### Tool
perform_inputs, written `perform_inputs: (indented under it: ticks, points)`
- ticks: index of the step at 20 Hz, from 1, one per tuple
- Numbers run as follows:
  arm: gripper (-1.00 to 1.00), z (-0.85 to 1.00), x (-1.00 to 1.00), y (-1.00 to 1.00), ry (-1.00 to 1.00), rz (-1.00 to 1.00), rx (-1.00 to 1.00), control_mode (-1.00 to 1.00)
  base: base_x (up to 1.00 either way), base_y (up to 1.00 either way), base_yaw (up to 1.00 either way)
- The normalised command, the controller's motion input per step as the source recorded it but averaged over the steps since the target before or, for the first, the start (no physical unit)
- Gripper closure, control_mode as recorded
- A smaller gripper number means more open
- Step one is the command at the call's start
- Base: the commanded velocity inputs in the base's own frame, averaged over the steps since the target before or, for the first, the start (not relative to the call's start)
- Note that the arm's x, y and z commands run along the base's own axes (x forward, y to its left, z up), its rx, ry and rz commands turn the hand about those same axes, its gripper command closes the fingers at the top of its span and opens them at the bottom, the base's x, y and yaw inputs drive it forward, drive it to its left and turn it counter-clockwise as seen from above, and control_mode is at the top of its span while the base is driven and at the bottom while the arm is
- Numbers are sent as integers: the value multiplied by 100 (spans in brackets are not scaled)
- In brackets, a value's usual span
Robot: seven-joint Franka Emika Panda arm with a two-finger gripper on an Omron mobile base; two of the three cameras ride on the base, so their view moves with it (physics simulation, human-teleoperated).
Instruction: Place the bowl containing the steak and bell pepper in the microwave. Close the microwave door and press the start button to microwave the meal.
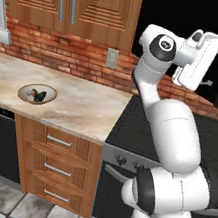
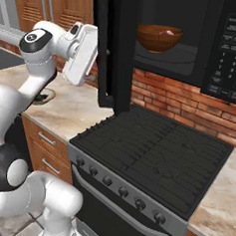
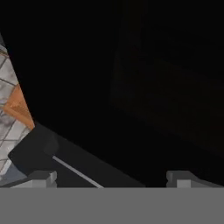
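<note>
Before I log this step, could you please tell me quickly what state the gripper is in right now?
Gripper: open, jaws spread wide, holding nothing; it faces the black microwave door.

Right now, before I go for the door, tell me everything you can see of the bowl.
The bowl is a round, deep, dark-brown bowl that looks wooden, with a slightly lighter rim. It stands upright on the floor of the microwave cavity, above the stove, toward the cavity's left side. A bit of pale pink shows just over its rim; the contents cannot be made out further. Nothing touches it but the cavity floor. The microwave door stands open to its left.
</note>
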Motion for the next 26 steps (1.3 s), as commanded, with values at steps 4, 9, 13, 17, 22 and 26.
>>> perform_inputs:
  ticks: [4, 9, 13, 17, 22, 26]
  points:
    - [-100, 0, 39, -95, -18, 20, 27, -100, 0, 0, 0]
    - [-100, 0, 50, -71, -23, 29, 24, -100, 0, 0, 0]
    - [-100, -13, 67, -49, -32, 34, 17, -100, 0, 0, 0]
    - [-100, -25, 72, -32, -40, 33, 12, -100, 0, 0, 0]
    - [-100, -46, 73, -22, -46, 29, 4, -100, 0, 0, 0]
    - [-100, -38, 80, -23, -41, 23, 1, -100, 0, 0, 0]
